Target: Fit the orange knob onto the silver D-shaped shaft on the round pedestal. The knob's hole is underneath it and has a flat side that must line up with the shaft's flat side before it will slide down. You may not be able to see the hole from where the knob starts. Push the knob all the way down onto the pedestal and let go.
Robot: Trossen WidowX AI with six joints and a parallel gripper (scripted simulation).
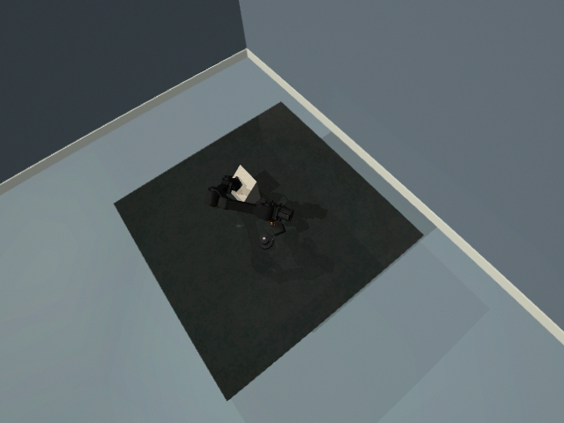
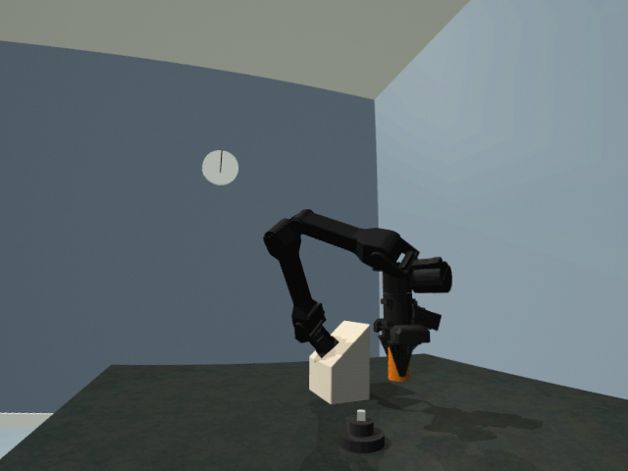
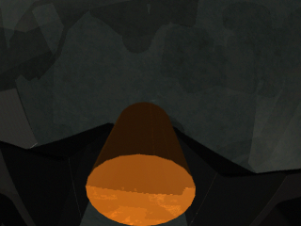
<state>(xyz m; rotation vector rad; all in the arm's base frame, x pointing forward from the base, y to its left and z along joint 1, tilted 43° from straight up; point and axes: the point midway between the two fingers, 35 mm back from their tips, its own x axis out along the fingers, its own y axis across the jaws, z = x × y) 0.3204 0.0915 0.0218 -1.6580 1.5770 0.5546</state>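
Note:
The orange knob [image 1: 271, 223] [image 2: 392, 366] [image 3: 141, 188] is a tall cylinder, held upright. My gripper [image 2: 399, 367] [image 3: 143, 134] points down and is shut on the knob, one finger on each side. It holds the knob clear above the table. The knob's underside and its hole are hidden in every view. The dark round pedestal [image 1: 265, 242] [image 2: 361, 442] stands on the table, off to the left of the gripper and nearer the camera in the exterior view. Its short silver shaft [image 1: 263, 238] [image 2: 361, 415] stands bare on top. The shaft's flat side cannot be made out.
A cream wedge-shaped block [image 1: 247, 180] [image 2: 349, 380] carries the arm's base, left of the gripper and behind the pedestal in the exterior view. The dark table top [image 1: 204, 282] [image 2: 177, 405] bears shadows of the arm. A round clock [image 2: 220, 168] hangs on the wall.

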